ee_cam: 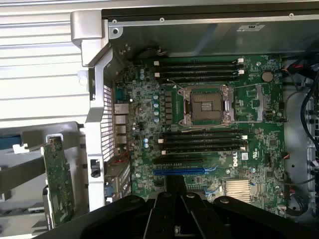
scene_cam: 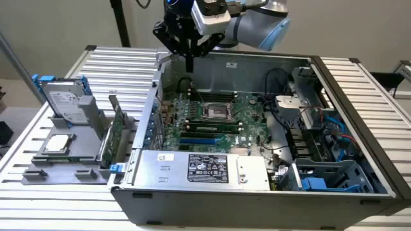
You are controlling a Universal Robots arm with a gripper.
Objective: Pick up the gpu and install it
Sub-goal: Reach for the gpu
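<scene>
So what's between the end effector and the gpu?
The computer case's metal wall stands between the end effector and the gpu, seen in the exterior view.

The gpu is a thin card with a green circuit face. It stands upright on its long edge in a slot of the grey rack, just outside the open computer case, at about nine o'clock from it in the exterior view.

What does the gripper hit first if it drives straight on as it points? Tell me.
Likely the motherboard, near its blue slot; the gripper points down into the open case. Depth is unclear.
</scene>
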